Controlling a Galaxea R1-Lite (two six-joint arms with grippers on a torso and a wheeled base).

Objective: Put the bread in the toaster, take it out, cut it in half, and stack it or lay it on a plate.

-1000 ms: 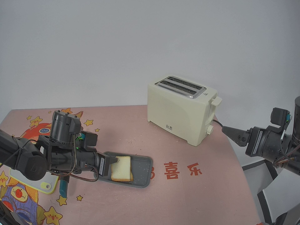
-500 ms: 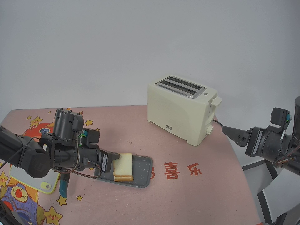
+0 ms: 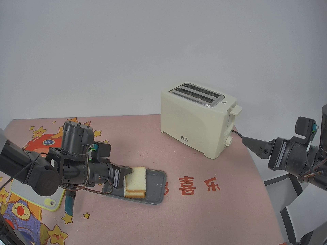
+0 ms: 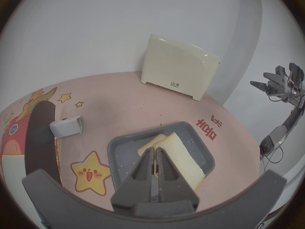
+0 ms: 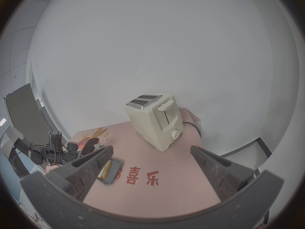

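The last step is in hand: stacking the cut bread on the tray. The left pincer (image 3: 126, 177) is pressed together on the near edge of an oblong half slice of white bread (image 3: 137, 178), which reaches off to the right of its tips and back beside the fingers. The slice sits just above a second white slice (image 3: 134, 195) lying flat in the shallow grey plastic tray (image 3: 157, 183) beneath the pincer. Whether the two slices touch at the far end cannot be told.

The cream-coloured two-slot toaster (image 3: 196, 125) stands well ahead of the pincer and off to its right side, on the pink cartoon-printed desk (image 3: 211, 218), with its slots (image 3: 197, 94) open to the top and well above the pincer's present height. The next move likely calls for opening the pincer and leaving the slice on the other one in the tray. With only one edge held, the soft slice could sag or slip.

The stretch of desk between the pincer and the toaster is bare apart from crumbs. Behind the pincer, by the arm, lie a white board with a yellow-green rim (image 3: 49, 201) and a teal handle (image 3: 69, 205).

The right pincer (image 3: 248, 141) hangs spread beyond the desk's right edge, beside the toaster's lever end, apart from it.
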